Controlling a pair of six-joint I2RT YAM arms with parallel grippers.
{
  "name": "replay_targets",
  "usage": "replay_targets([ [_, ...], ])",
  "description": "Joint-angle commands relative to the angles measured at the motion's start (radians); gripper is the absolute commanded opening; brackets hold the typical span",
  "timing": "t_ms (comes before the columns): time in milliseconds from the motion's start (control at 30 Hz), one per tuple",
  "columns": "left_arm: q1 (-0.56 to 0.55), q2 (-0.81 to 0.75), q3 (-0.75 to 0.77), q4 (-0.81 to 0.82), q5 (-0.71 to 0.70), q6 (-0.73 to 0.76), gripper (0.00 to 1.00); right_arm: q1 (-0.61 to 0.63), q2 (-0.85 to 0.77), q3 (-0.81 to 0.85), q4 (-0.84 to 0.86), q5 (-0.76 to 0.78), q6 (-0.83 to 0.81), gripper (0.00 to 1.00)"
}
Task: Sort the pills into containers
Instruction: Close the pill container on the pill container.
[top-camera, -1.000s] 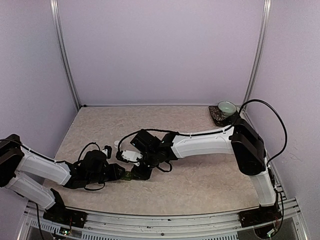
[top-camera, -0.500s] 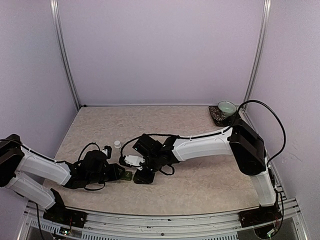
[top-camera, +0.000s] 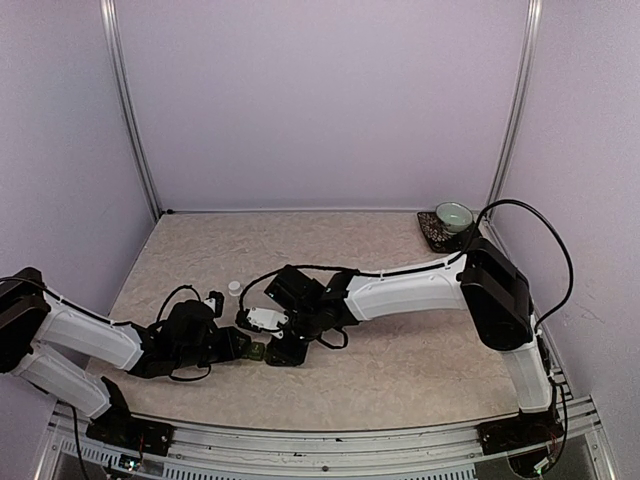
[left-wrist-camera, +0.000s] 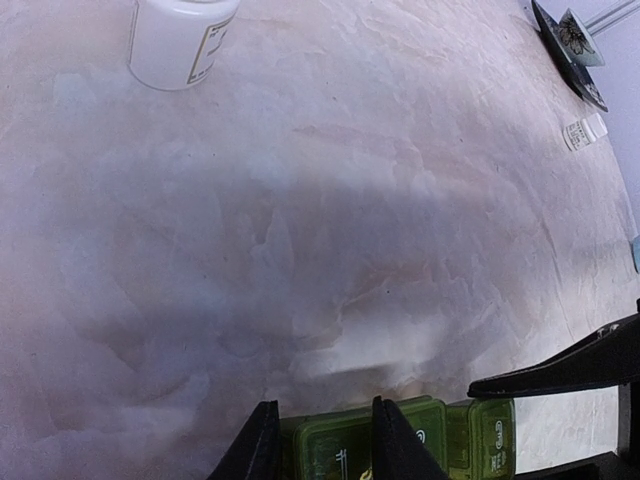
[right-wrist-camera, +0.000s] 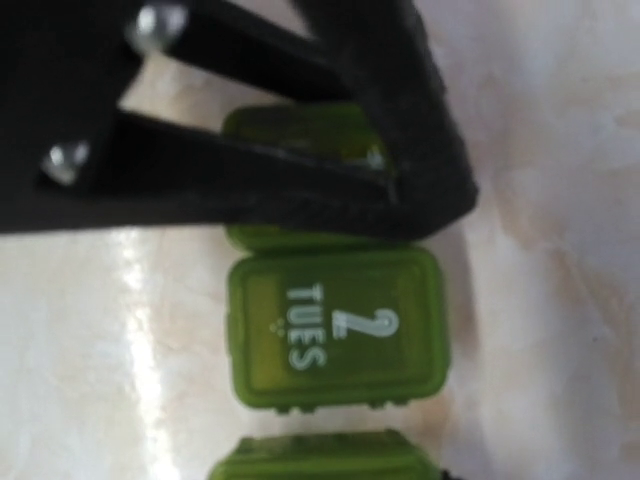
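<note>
Near 7 o'clock on bench, containers (top-camera: 257, 350) w/ visible lids shut, one end clamped in L hand (left-wrist-camera: 322, 440). R hand (right-wrist-camera: 420, 200) over opposite end lid, apart/together can't tell. Prob. barely begun: opening, filling all left.
</note>
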Motion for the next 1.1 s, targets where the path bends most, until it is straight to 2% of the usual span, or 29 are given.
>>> replay_targets([
  [0, -0.012, 0.025, -0.011, -0.085, 0.004, 0.006, 0.31, 0.009, -0.012, 0.043, 0.01, -0.006, -0.015, 0.37],
  [1067, -0.015, 0.001, -0.033, -0.07, -0.002, 0.0, 0.31, -0.002, 0.061, 0.103, -0.017, -0.036, -0.03, 0.37],
])
